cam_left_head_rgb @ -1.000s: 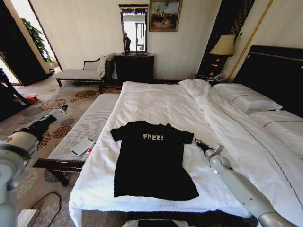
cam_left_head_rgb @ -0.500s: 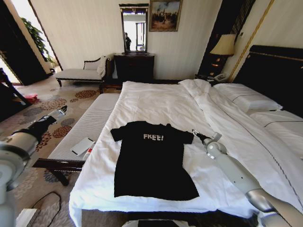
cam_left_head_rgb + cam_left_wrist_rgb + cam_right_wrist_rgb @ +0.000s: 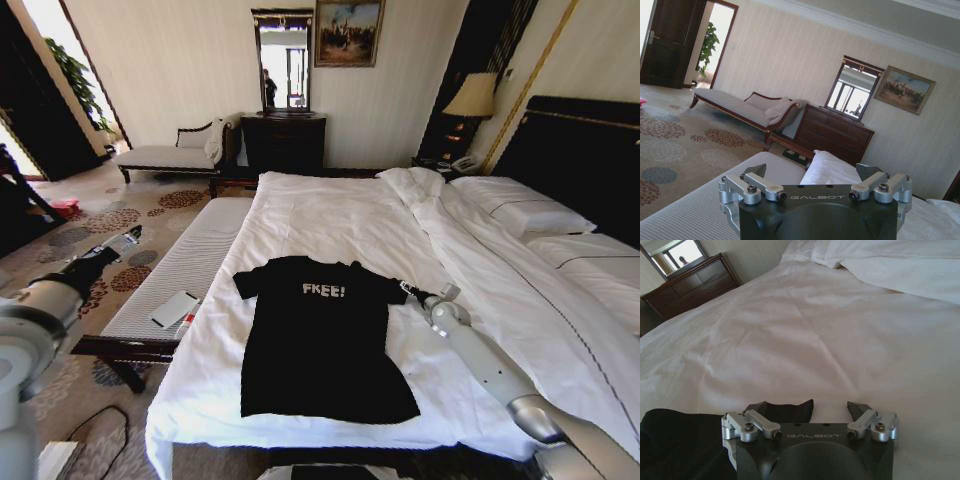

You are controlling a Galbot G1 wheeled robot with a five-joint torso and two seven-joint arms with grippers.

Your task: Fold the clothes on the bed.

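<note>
The right hand (image 3: 404, 287), fingers spread and empty at the T-shirt (image 3: 320, 340) sleeve on the bed (image 3: 330, 215), should pinch fabric only, not sheet.

Pale striped walls (image 3: 190, 70) are seen behind a dark wooden dresser (image 3: 284, 140) topped by a mirror (image 3: 283, 62), with a framed painting (image 3: 347, 32) beside it. A pale chaise (image 3: 180, 152) is set on patterned carpet (image 3: 95, 225). A shaded lamp (image 3: 471, 96) is placed at the right.
</note>
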